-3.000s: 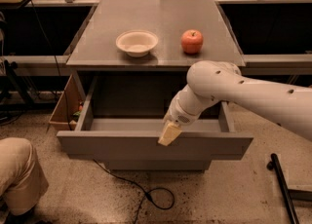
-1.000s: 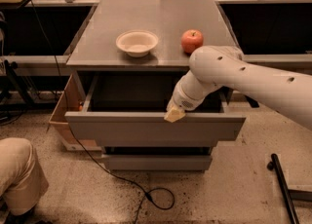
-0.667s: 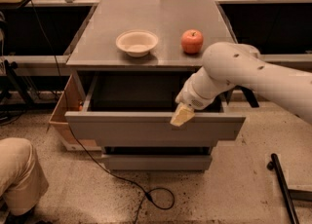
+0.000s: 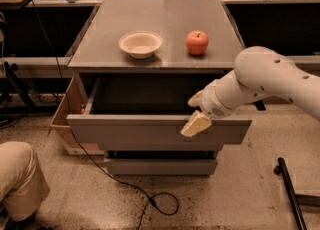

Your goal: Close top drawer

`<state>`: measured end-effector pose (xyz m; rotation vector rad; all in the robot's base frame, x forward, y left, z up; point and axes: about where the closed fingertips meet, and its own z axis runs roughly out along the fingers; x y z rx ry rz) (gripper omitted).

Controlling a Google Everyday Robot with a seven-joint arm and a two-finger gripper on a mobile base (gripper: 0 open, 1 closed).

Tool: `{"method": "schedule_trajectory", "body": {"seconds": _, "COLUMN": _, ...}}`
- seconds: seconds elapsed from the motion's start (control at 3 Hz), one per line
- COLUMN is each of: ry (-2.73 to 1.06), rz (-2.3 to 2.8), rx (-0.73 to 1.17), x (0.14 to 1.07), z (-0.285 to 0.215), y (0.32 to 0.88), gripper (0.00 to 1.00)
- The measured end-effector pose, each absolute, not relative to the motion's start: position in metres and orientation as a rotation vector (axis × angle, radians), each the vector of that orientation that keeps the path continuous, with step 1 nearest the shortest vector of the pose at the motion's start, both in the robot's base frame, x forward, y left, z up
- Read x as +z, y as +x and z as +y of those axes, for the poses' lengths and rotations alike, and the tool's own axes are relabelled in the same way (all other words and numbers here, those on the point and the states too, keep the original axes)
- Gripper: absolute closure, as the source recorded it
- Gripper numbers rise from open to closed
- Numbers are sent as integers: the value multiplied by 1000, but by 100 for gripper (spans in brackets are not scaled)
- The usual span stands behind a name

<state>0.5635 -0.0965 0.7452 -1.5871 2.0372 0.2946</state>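
The top drawer (image 4: 125,131) is a wide grey drawer with a plain flat front, pulled partly out of the grey cabinet (image 4: 165,19). Its dark inside shows behind the front panel. My gripper (image 4: 196,124) is at the drawer's front rim, right of the middle, with its pale fingertip lying over the front panel. My white arm (image 4: 270,79) reaches in from the right.
A cream bowl (image 4: 140,43) and a red apple (image 4: 197,42) sit on the cabinet top. A lower drawer (image 4: 160,166) sticks out slightly below. A wooden box (image 4: 62,119) stands left of the cabinet. A cable (image 4: 150,199) lies on the floor. A person's knee (image 4: 20,179) is at bottom left.
The drawer has slid back toward the cabinet since three seconds ago. My gripper has moved with its front rim and shifted a little to the right.
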Motion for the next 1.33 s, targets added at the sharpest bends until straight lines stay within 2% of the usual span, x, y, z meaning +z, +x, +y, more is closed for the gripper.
{"method": "schedule_trajectory", "body": {"seconds": 0.33, "ry": -1534, "rz": 1997, "rx": 369, "x": 740, "z": -99, "y": 547, "gripper": 69}}
{"method": "schedule_trajectory", "body": {"seconds": 0.67, "ry": -1489, "rz": 1998, "rx": 384, "x": 723, "z": -100, "y": 534, "gripper": 92}}
{"method": "schedule_trajectory", "body": {"seconds": 1.0, "ry": -1485, "rz": 2000, "rx": 382, "x": 722, "z": -100, "y": 533, "gripper": 100}}
{"method": "schedule_trajectory", "body": {"seconds": 1.33, "ry": -1446, "rz": 1984, "rx": 380, "x": 721, "z": -99, "y": 538, "gripper": 100}}
